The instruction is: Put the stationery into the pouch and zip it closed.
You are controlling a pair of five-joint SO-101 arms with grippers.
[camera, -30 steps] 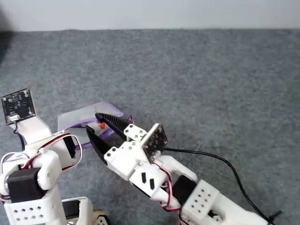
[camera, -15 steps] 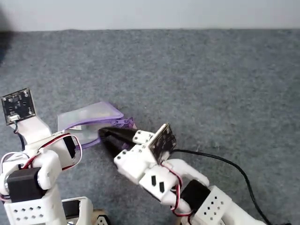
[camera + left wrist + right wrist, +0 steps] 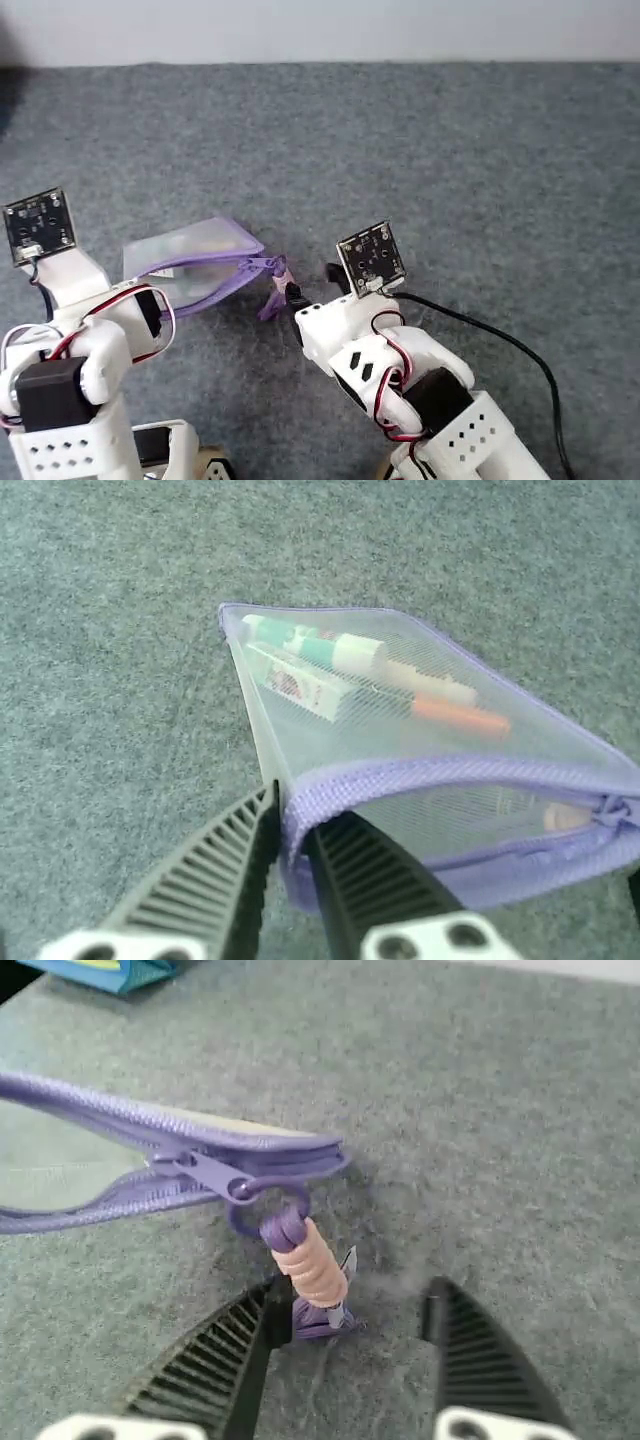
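Purple mesh pouch (image 3: 195, 255) is held up over the tabletop's (image 3: 450, 150) left part, pens (image 3: 400, 675) inside, its zip not yet closed. The left gripper (image 3: 290, 850) pinches the pouch's bound edge. The right gripper (image 3: 345, 1325) stands spread wide at the zip pull (image 3: 305, 1265), one finger just beside it.

The counter (image 3: 480, 150) was covered in grey felt. A purple mesh pouch (image 3: 195, 250) was held up over it, one edge pinched in the left tool (image 3: 293, 815); its zip tassel (image 3: 310, 1265) hung just ahead of the spread right tool (image 3: 357, 1295).
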